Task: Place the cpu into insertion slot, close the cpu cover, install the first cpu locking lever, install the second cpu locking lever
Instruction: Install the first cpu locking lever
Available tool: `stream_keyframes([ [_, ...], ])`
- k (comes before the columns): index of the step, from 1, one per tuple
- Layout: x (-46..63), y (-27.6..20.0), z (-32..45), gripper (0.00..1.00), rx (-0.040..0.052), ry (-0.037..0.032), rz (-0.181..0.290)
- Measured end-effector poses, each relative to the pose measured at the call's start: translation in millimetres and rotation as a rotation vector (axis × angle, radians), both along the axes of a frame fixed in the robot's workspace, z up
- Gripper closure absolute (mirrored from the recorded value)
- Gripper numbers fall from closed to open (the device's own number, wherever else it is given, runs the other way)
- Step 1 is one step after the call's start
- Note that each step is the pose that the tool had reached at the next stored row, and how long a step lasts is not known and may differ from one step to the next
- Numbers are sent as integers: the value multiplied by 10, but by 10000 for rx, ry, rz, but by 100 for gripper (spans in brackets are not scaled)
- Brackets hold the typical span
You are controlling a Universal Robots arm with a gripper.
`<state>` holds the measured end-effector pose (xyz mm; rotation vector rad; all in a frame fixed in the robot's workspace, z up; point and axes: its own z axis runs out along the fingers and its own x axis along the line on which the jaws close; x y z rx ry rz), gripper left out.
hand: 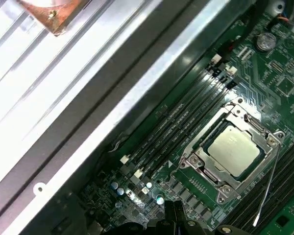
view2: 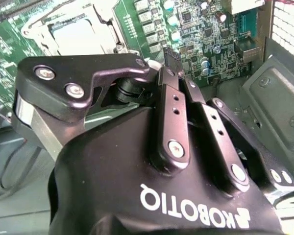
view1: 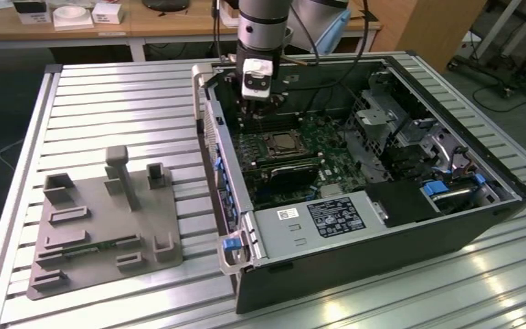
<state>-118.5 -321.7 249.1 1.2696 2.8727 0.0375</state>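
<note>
Cpu in its slot, cover down

The cpu (hand: 233, 147), a flat square with a pale silvery-grey top, lies level in the slot (hand: 211, 131), whose dark edge shows just beside it, on the green board (hand: 279, 83). The cover (hand: 206, 169), a thin silvery frame, lies flat over it, the cpu's top showing through its square cut-out. A thin wire lever (hand: 267, 186) slants out from one corner of the frame, away from its edge.

A lab: slatted aluminium table (view1: 117, 103), opened computer (view1: 382, 253), wooden workbench (view1: 153, 24).
</note>
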Motion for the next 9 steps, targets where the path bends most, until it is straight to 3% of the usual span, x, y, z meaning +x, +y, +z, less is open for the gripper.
stream_keyframes([
  [5,0,6,-1,89,0,1,742],
  [9,0,75,-1,89,1,-2,869],
])
